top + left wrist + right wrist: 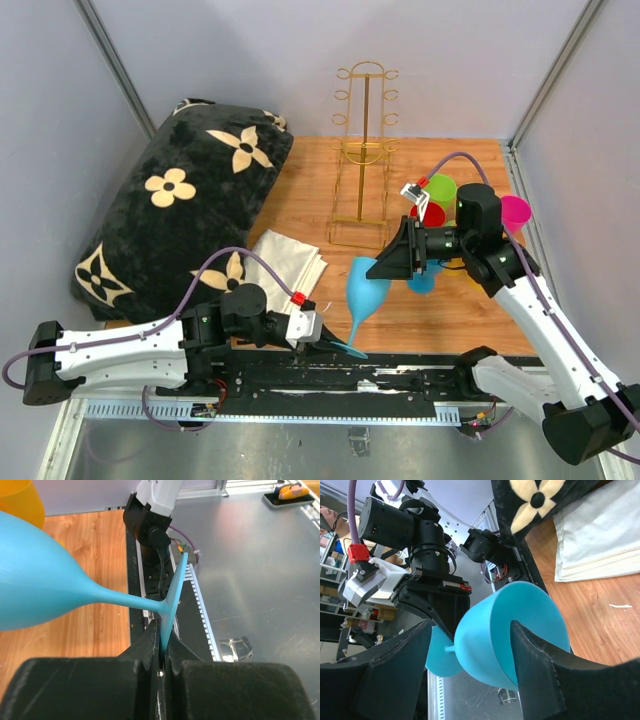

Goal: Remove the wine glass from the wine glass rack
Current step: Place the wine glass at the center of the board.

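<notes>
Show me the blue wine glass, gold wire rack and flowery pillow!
Blue plastic wine glass [366, 284]: top view, its bowl.
Gold wire rack [364, 120]: top view, its central pole.
Black flowery pillow [190, 232]: top view, its middle.

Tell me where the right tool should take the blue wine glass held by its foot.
Probably the bowl of the light blue plastic wine glass, across its round sides, coming from its open mouth, which faces the right tool. The stem is thin and tilted, and the left tool is clamped on the flat foot.

Blue wine glass [366, 284], gold rack [365, 120], black flower-patterned pillow [150, 235]
</notes>
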Robot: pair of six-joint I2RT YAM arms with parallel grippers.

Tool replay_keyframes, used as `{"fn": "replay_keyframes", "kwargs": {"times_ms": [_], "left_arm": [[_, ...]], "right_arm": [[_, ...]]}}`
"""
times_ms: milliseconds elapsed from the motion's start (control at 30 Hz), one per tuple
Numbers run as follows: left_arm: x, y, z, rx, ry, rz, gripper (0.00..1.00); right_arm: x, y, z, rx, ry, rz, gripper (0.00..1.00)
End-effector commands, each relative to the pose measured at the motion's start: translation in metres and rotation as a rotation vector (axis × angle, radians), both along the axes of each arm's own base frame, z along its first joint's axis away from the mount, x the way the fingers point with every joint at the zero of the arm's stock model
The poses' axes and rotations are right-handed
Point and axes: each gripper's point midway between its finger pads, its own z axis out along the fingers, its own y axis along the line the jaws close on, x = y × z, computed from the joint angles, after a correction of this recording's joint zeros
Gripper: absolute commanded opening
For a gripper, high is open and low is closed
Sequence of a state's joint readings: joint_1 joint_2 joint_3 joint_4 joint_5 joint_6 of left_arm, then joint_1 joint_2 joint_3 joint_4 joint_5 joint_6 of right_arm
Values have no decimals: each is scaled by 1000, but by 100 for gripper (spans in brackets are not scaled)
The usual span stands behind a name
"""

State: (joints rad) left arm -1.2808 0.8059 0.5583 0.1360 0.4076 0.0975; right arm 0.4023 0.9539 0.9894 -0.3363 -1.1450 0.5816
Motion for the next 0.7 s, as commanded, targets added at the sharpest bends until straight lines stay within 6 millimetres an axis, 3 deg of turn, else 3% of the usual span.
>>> {"fn": "replay_keyframes", "kwargs": {"times_ms": [0, 67, 267, 333, 567, 667], "left_arm": [[17, -1, 1, 40, -53, 75, 1], [20, 0, 2, 31, -53, 98, 0], [25, 4, 3, 14, -34, 144, 1], [25, 4, 2, 18, -22, 147, 3], [27, -9, 24, -53, 33, 162, 48], [33, -13, 23, -40, 42, 190, 65]], "right_arm": [[-22, -4, 11, 57, 8, 139, 62], [-24, -4, 10, 60, 12, 153, 54], [-22, -4, 7, 52, 19, 143, 9], [-21, -4, 7, 48, 13, 129, 1], [-13, -5, 10, 30, -66, 40, 1], [-4, -11, 4, -33, -125, -55, 1]]}}
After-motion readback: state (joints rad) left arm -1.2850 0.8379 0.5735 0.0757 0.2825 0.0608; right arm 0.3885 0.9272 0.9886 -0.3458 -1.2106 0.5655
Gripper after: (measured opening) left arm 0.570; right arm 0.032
